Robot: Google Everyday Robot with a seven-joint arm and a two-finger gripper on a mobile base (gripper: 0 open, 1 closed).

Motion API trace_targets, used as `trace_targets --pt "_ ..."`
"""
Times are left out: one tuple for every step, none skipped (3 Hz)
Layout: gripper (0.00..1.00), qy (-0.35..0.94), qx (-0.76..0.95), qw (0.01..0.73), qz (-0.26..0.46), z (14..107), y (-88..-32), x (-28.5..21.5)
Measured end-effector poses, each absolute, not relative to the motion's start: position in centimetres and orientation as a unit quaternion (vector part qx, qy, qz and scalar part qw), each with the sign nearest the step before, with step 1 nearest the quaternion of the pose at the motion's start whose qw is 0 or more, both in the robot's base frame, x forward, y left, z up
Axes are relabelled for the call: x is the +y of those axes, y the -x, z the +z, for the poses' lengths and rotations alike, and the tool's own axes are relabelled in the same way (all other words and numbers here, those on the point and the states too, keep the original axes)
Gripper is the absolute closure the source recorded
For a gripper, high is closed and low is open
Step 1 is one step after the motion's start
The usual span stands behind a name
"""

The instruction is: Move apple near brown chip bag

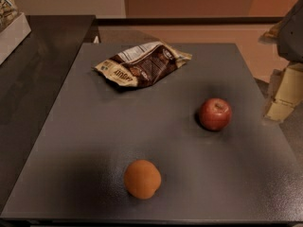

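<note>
The red apple (215, 113) sits upright on the grey table (85, 141), right of centre, stem dimple up. The brown chip bag (142, 64) lies flat at the far middle of the table, dark brown with tan ends and white lettering, up and to the left of the apple. My gripper (280, 109) hangs at the right edge of the view, beyond the table's right side and to the right of the apple, apart from it. It holds nothing that I can see.
An orange round fruit (142, 178) sits near the table's front edge, left of the apple. A dark counter (38, 70) runs along the left with a white box (10, 27) on it. A tan floor and wall lie behind.
</note>
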State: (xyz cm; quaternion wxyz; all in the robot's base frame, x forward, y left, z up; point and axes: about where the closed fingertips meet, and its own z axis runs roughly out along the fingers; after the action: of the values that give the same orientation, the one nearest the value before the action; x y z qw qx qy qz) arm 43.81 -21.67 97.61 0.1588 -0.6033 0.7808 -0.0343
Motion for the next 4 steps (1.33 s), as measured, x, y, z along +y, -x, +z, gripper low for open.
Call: trace_targets --pt "0.00 0.603 0.781 0.159 -0.035 97.6 -43.8 -21.6" --pt "0.00 0.597 0.784 0.167 -0.024 96.7 -44.3 -20.9" --pt "0.00 0.593 0.787 0.168 -0.011 94.7 -45.1 -19.9" --pt "0.00 0.592 0.789 0.162 0.008 92.1 -45.8 -18.7"
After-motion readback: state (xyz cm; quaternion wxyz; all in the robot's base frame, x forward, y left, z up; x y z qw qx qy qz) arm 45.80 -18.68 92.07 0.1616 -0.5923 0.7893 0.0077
